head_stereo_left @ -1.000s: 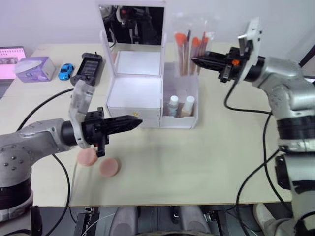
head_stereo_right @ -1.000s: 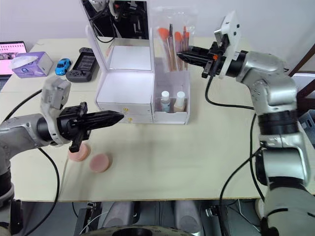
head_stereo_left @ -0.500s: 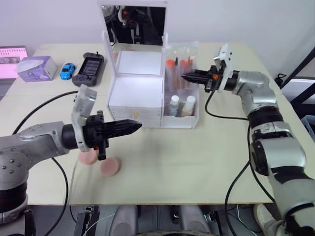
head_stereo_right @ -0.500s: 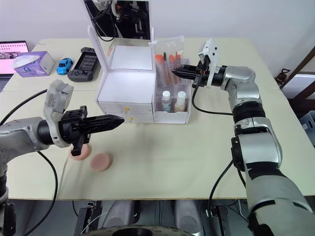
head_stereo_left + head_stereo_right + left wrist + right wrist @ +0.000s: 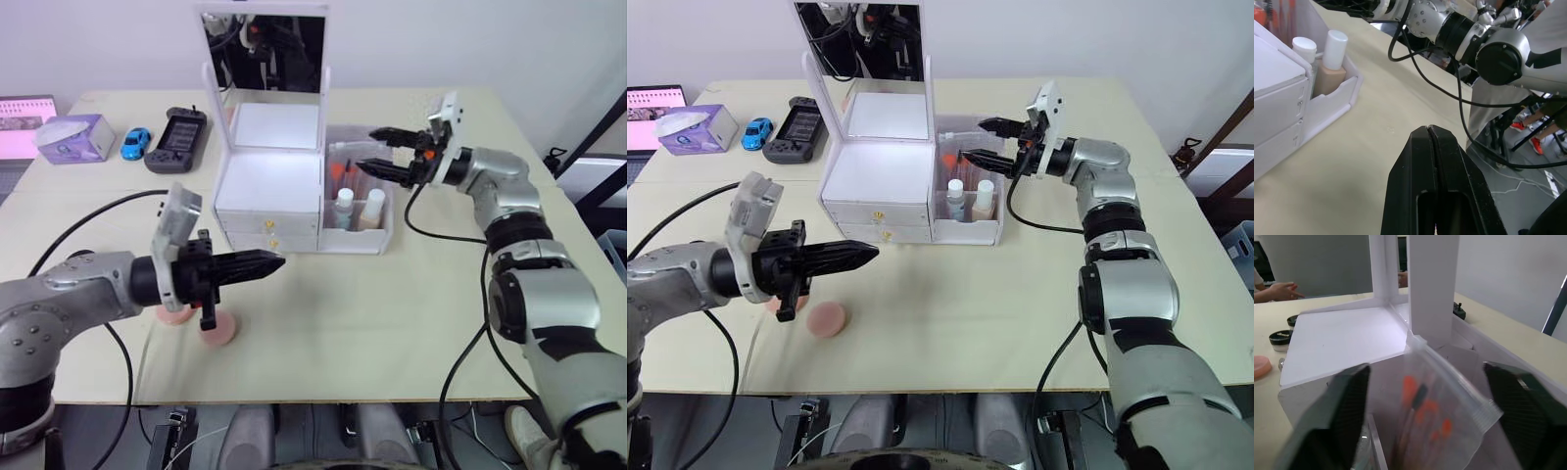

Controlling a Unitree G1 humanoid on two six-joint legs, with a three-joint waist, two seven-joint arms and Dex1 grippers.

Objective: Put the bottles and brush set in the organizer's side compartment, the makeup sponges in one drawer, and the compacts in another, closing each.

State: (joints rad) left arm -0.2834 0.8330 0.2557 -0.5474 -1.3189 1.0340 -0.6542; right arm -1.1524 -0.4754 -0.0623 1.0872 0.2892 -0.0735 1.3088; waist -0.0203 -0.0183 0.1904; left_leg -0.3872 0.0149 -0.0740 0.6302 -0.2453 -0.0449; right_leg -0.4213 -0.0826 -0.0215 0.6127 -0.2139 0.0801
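The white organizer (image 5: 266,186) with its upright mirror stands at mid-table, both drawers shut. Its side compartment (image 5: 384,235) holds two white-capped bottles (image 5: 345,208) (image 5: 1334,56). The clear brush set pouch (image 5: 340,164) (image 5: 1435,396) stands behind them. My right gripper (image 5: 366,149) is open just above that bin, with its fingers wide on either side of the pouch. Two pink makeup sponges (image 5: 219,331) lie near the front left. My left gripper (image 5: 279,260) hovers shut and empty above them. In the right wrist view, two black-topped compacts (image 5: 1279,337) lie on the table past the organizer.
A purple tissue box (image 5: 71,135), a blue toy car (image 5: 133,142), a black game controller (image 5: 176,127) and a laptop corner (image 5: 22,110) sit at the back left. Black cables trail across the table by both arms. A person's hand (image 5: 1281,290) shows far off.
My right gripper lowered the brush set into the side compartment and opened, letting it go. The left arm has barely moved. The camera shifted slightly.
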